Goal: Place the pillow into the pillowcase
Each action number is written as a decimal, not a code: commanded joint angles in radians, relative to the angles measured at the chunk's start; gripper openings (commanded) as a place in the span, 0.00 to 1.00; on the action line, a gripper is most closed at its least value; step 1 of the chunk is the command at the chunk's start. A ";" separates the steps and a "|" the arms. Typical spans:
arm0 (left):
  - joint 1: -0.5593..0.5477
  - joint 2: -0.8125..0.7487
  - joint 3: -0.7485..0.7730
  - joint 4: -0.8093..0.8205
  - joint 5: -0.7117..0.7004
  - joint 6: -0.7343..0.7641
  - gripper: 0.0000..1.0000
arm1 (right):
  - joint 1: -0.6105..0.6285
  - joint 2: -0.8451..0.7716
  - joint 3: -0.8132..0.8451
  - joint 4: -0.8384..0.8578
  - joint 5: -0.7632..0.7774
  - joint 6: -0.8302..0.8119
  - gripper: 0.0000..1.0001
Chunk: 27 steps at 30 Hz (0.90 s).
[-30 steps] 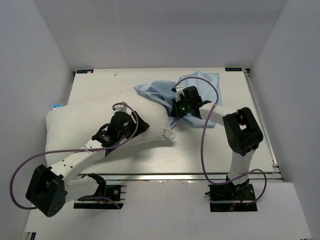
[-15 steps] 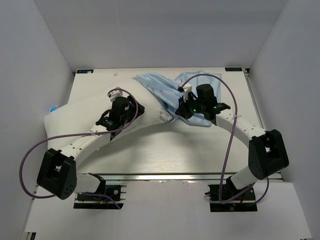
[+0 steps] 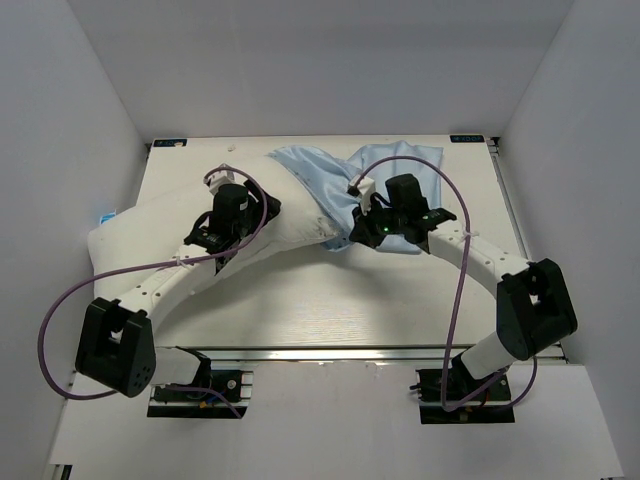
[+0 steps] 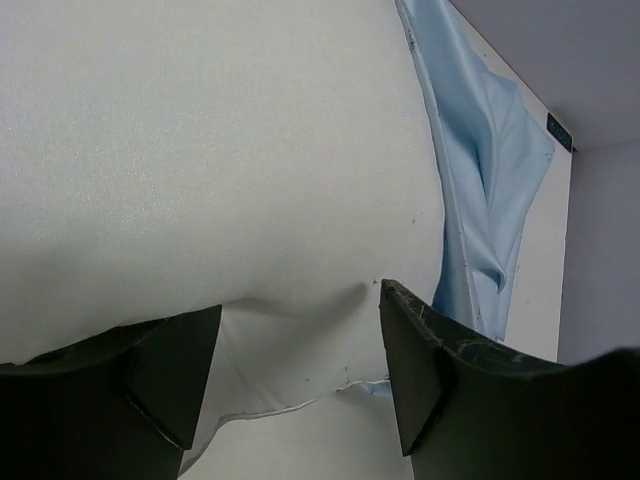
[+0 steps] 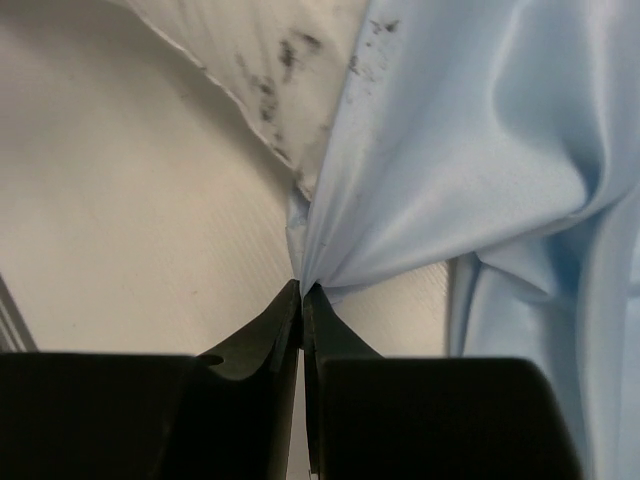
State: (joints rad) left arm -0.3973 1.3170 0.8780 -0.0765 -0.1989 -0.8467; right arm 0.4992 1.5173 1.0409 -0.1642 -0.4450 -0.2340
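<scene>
Just one pillow [image 3: 135,240], one pillowcase [image 3: 318,178]

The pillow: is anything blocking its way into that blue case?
Nothing visible. The pillow has one end touching the pillowcase, whose edge the right gripper pinches shut beside it. The left gripper is open over the pillow. No other object lies between them.

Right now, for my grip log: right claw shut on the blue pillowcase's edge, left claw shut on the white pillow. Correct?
No: the left wrist view shows the left claw open, set against the pillow. The right claw is indeed shut on the pillowcase.
</scene>
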 commanded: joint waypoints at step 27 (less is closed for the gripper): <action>0.034 -0.062 -0.120 0.156 0.007 0.018 0.72 | 0.323 0.216 0.492 -0.106 -0.008 0.200 0.05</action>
State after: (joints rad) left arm -0.3824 1.2922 0.7837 0.0673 -0.1703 -0.8471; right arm 0.7853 1.7401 1.4776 -0.2871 -0.4316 -0.0696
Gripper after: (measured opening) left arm 0.720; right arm 0.055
